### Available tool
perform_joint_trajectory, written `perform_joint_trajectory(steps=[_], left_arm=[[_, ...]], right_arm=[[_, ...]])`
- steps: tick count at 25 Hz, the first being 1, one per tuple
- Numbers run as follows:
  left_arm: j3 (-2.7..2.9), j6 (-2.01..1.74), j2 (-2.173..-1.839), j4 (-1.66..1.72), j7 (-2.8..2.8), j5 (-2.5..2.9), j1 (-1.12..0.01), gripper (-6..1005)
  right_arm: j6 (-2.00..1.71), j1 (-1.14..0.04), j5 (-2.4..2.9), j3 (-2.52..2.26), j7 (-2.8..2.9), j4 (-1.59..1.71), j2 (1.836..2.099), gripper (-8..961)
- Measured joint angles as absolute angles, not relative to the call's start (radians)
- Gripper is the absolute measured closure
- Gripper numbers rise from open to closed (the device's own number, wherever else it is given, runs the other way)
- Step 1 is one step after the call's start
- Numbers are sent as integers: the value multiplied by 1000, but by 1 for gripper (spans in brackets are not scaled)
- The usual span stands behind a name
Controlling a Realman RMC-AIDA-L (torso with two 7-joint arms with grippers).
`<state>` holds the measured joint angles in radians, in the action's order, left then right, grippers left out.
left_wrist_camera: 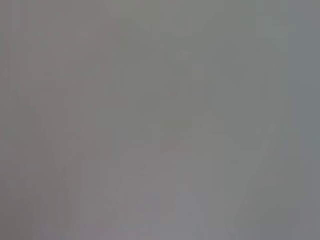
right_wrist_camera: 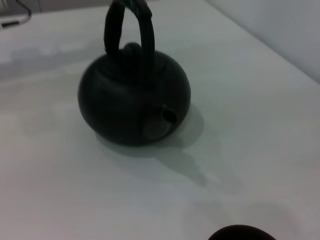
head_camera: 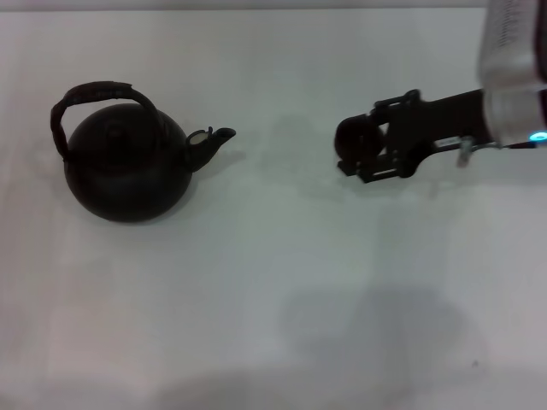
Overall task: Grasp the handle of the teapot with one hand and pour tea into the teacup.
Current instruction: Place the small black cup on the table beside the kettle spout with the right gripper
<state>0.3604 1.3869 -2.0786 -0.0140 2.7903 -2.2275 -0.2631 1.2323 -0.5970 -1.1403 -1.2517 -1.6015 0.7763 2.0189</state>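
One arm is at work: the right gripper sits mid-table around the small round black teacup, though whether its fingers are clamped on it cannot be told, and the left arm is out of sight. The round, matte black teapot stands well apart on the robot's left, spout facing the cup. Judged from this, the cup is being positioned; next, a hand must hook the arched, wrapped handle over the knobbed lid.
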Motion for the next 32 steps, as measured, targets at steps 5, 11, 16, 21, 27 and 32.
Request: perform_joint_trajectory(steps=[5, 11, 16, 21, 27, 32], left_arm=[[360, 1388, -2080, -15, 2783, -2220, -264, 152], [360, 1390, -2082, -17, 2778, -2218, -264, 153], [360, 1390, -2082, -18, 2778, -2218, -264, 153], [360, 1391, -2083, -25, 2776, -2218, -269, 153], [360, 1391, -2082, -29, 2775, -2218, -273, 153], [360, 1391, -2082, -31, 2775, -2217, -275, 153]], right_arm=[[1062, -610, -1181, -1437, -1601, 755, 2022, 239], [963, -624, -1242, -1534, -1600, 708, 2024, 239], [951, -621, -1277, -1539, -1598, 698, 2022, 240], [931, -624, -1280, -1537, -1585, 658, 2022, 240], [927, -625, -1281, -1542, -1585, 646, 2023, 240], [927, -624, -1282, -1543, -1588, 646, 2023, 240]])
